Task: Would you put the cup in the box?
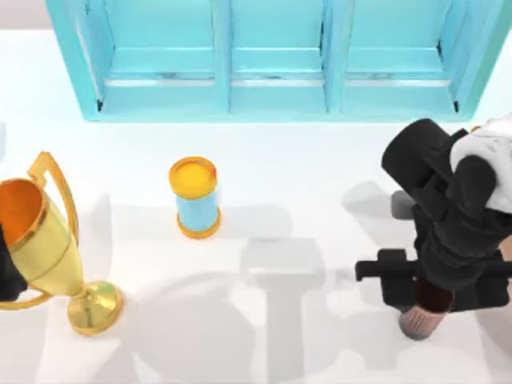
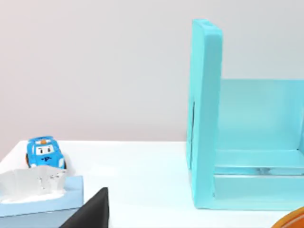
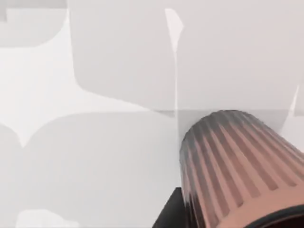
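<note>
The cup (image 1: 422, 314), a small copper-brown ribbed tumbler with a dark inside, is at the table's front right. It sits tilted under my right gripper (image 1: 430, 294), which is shut on it. In the right wrist view the cup's ribbed side (image 3: 237, 166) is seen close up above the white table, with one dark finger (image 3: 167, 214) against it. A thin peach sliver at the right edge, beside the right arm, looks like the box (image 1: 506, 248); the arm hides the rest. My left gripper (image 1: 6, 276) is parked at the left edge behind the trophy.
A large gold trophy (image 1: 48, 248) stands at the front left. A blue cylinder with an orange top (image 1: 195, 198) stands left of centre. A big turquoise cabinet (image 1: 276, 56) spans the back. The left wrist view shows a blue toy car (image 2: 45, 153) and a tissue box (image 2: 40, 197).
</note>
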{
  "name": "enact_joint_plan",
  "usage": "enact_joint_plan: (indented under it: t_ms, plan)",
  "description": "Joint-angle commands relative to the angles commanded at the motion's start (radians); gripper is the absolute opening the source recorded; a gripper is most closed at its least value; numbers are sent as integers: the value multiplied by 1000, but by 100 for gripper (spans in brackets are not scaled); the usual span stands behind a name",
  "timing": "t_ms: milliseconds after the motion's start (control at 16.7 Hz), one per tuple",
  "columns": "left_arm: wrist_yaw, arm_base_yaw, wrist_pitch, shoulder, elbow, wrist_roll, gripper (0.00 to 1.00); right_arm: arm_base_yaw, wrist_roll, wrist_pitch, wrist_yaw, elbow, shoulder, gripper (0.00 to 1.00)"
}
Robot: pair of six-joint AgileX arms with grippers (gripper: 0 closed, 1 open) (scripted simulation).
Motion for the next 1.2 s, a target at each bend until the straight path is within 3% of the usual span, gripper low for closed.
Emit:
enact_joint_plan:
  t_ms: [180, 240, 840, 1200]
  plan:
    - [0, 0, 0, 0, 0, 0, 100, 0, 0, 0, 0, 0, 0, 2]
    - [0, 0, 0, 0, 0, 0, 100, 0, 0, 0, 0, 0, 0, 0]
    - [0, 0, 0, 0, 0, 0, 100, -7, -11, -3, -2, 9, -3, 0]
    - [0, 0, 0, 0, 0, 0, 100, -131, -226, -96, -33, 189, -25, 0]
